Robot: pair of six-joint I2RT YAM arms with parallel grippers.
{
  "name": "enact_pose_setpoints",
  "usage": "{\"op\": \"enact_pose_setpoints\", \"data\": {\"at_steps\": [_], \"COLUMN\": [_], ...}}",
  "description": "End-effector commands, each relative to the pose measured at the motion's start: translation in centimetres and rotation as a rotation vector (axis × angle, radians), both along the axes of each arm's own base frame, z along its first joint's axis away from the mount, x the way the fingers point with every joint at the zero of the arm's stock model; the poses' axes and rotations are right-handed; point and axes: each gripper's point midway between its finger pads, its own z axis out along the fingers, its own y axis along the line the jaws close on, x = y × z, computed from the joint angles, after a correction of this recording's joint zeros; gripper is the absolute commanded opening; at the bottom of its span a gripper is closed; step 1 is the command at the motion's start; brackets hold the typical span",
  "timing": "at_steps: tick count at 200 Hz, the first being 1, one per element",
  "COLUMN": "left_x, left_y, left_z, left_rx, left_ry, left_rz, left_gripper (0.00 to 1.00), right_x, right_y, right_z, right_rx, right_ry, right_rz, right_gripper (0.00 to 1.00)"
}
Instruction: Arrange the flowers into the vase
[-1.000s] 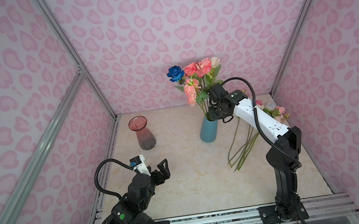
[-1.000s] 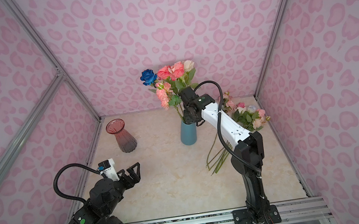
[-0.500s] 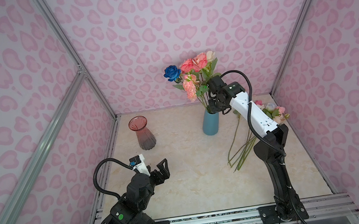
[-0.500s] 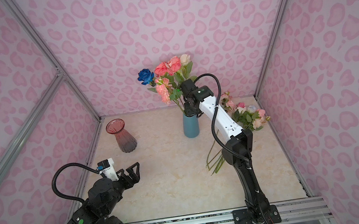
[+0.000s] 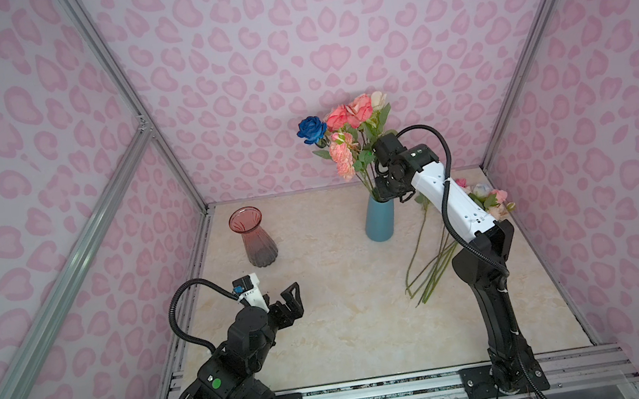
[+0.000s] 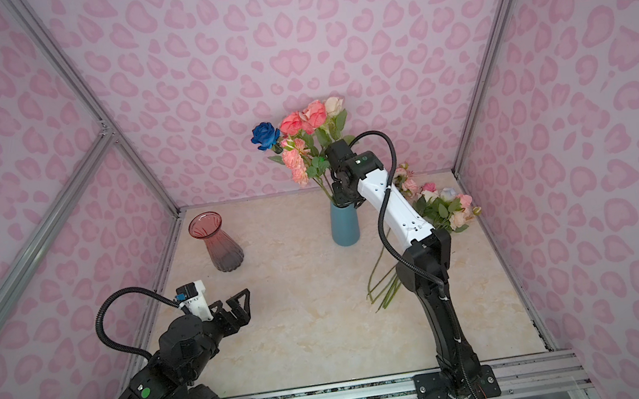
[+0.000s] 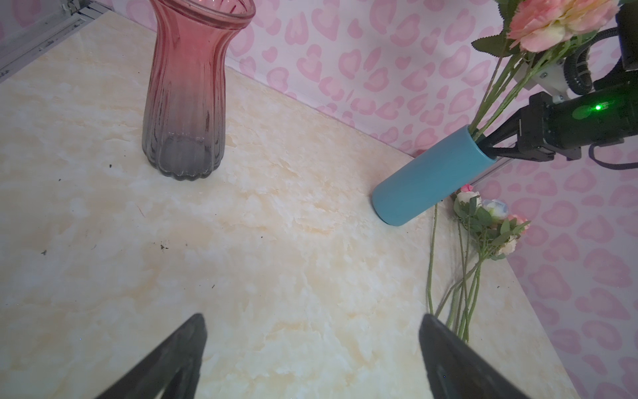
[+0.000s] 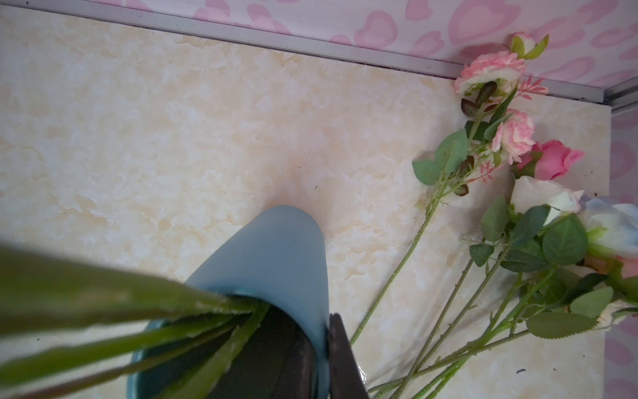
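Observation:
A blue vase [image 5: 380, 217] [image 6: 344, 224] stands at the back of the table, holding several flowers [image 5: 346, 130] [image 6: 300, 127]: a deep blue rose with coral, pink and cream blooms. My right gripper [image 5: 386, 196] [image 6: 345, 203] [image 8: 322, 359] is shut on the vase's rim, one finger inside and one outside. More flowers [image 5: 485, 199] [image 6: 442, 205] [image 8: 511, 138] lie on the table to the right of the vase, partly hidden by the right arm. My left gripper [image 5: 280, 298] [image 6: 229, 304] [image 7: 312, 317] is open and holds nothing, low at the front left.
An empty red glass vase [image 5: 258, 238] [image 6: 219, 243] [image 7: 188, 103] stands at the back left. Pink patterned walls with metal frame rails [image 5: 201, 207] close in the marble tabletop [image 5: 345, 310] on three sides.
My right gripper has shifted the blue vase with its bouquet a little to the right and toward the back wall. The left arm has not moved.

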Motion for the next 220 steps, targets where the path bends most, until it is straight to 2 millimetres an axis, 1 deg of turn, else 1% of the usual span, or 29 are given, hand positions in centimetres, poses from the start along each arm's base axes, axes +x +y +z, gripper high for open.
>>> {"op": "enact_pose_setpoints", "data": {"at_steps": [1, 56, 95, 111, 119, 139, 156, 180, 187, 199, 220], "left_x": [0.2, 0.4, 0.4, 0.4, 0.5, 0.7, 1.0, 1.7, 2.0, 2.6, 3.7], "left_y": [-0.2, -0.2, 0.1, 0.2, 0.3, 0.6, 0.9, 0.9, 0.8, 0.6, 0.8], "left_z": [0.5, 1.1, 1.9, 2.1, 2.5, 3.8, 5.1, 6.8, 7.2, 7.9, 9.7], "left_rx": [-0.020, -0.004, 0.010, 0.014, 0.016, 0.022, 0.039, 0.072, 0.081, 0.102, 0.138], "left_ry": [-0.013, -0.021, -0.037, -0.043, -0.050, -0.073, -0.088, -0.088, -0.084, -0.076, -0.063], "left_rz": [0.001, 0.002, 0.008, 0.011, 0.020, 0.037, 0.059, 0.077, 0.076, 0.075, 0.077], "left_gripper": [0.97, 0.97, 0.97, 0.97, 0.97, 0.97, 0.98, 0.98, 0.99, 0.99, 1.00], "right_x": [1.2, 1.8, 1.8, 1.6, 1.4, 0.6, -0.5, -2.0, -2.4, -3.0, -4.2], "right_y": [0.3, 0.6, 0.5, 0.3, 0.1, -0.2, -0.5, -0.8, -1.0, -1.3, -1.9], "right_z": [0.4, 1.2, 1.4, 1.7, 2.1, 2.4, 2.4, 2.9, 3.7, 4.4, 6.1], "right_rx": [0.047, 0.098, 0.103, 0.100, 0.099, 0.096, 0.090, 0.092, 0.097, 0.106, 0.136], "right_ry": [-0.041, -0.059, -0.055, -0.060, -0.065, -0.057, -0.034, -0.043, -0.065, -0.088, -0.138], "right_rz": [-0.011, -0.006, -0.004, -0.008, -0.013, -0.010, -0.004, 0.008, 0.006, 0.000, -0.012], "right_gripper": [0.10, 0.19, 0.20, 0.20, 0.22, 0.26, 0.28, 0.32, 0.32, 0.33, 0.34]}}
